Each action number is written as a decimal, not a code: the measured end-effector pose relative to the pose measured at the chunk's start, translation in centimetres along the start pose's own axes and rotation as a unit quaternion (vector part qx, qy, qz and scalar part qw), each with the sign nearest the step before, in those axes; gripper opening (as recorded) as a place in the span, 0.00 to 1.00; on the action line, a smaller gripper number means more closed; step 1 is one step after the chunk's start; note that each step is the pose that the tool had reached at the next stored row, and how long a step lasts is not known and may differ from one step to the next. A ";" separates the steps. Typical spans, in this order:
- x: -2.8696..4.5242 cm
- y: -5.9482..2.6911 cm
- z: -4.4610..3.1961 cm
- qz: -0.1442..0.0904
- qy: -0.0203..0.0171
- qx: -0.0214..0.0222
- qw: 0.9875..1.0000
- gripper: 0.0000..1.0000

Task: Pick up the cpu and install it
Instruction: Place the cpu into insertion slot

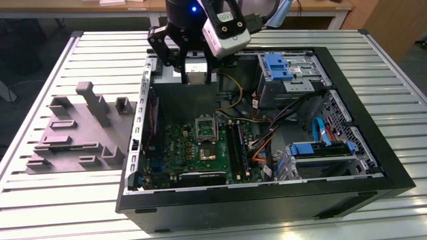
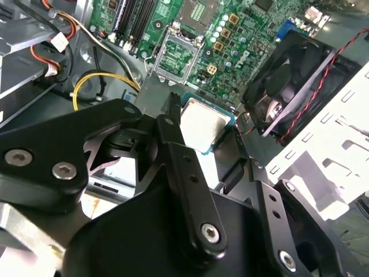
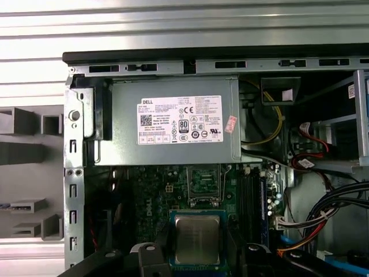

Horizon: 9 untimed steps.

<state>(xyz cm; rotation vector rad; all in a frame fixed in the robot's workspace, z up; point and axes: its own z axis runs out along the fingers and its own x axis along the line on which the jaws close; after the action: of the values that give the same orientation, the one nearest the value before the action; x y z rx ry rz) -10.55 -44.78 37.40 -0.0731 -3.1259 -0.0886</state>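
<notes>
The cpu (image 1: 195, 74), a thin pale silvery square with a blue-green rim, hangs above the far part of the open computer case (image 1: 373, 165). My gripper (image 1: 195, 76) is shut on it, one black finger on each side. In both wrist views the cpu (image 2: 204, 123) (image 3: 197, 238) sits between the black fingers (image 2: 173, 124), flat side showing. The open black metal-framed socket (image 1: 205, 128) lies on the green motherboard (image 1: 180, 150), below the held chip and nearer the case's middle. The same socket (image 2: 176, 56) (image 3: 204, 187) is bare in both wrist views, a short way beyond the cpu.
A grey power supply with a white label (image 3: 173, 121) sits beside the socket. A black fan (image 2: 294, 81), memory slots (image 1: 235, 145), loose cables (image 1: 267, 132) and blue-tabbed drive cages (image 1: 277, 65) crowd the case. A grey fixture with upright blocks (image 1: 80, 130) stands at the exterior view's left.
</notes>
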 end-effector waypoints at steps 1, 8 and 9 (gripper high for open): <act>-0.01 -0.11 0.05 0.000 0.000 0.000 1.000 0.47; -0.05 -0.73 1.16 0.000 0.000 -0.001 1.000 0.47; -0.07 -0.75 1.34 0.000 0.000 -0.001 1.000 0.47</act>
<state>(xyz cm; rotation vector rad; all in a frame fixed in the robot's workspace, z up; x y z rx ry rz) -10.53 -45.46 36.02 -0.0716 -3.1259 -0.0908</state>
